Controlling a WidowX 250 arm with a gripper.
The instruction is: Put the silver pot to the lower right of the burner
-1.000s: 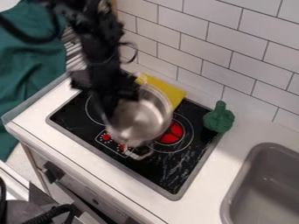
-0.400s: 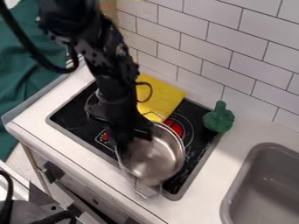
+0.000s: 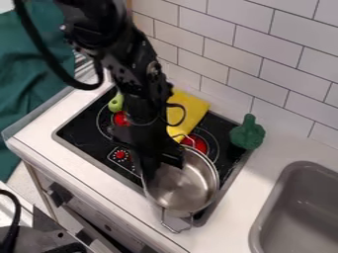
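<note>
Silver metal pot (image 3: pixel 184 190) sits near side of round red burner (image 3: pixel 200 145), black robotic fingers (image 3: pixel 150 170) seemingly closed on rim; release remains.

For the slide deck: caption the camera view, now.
Gripper at silver pot, over the stove's lower corner.

You have room to pass over the white counter (image 3: pixel 230 230) between the silver pot (image 3: pixel 188 190) and the grey sink (image 3: pixel 263 217); the pot's 2 wire handles jut out, 1 toward the counter's front edge, 1 toward the red burner (image 3: pixel 198 144); behind, the yellow cloth (image 3: pixel 190 106), green toy (image 3: pixel 247 133) and tiled wall (image 3: pixel 218 64) limit you; the arm (image 3: pixel 135 69) blocks your upper-left approach.
</note>
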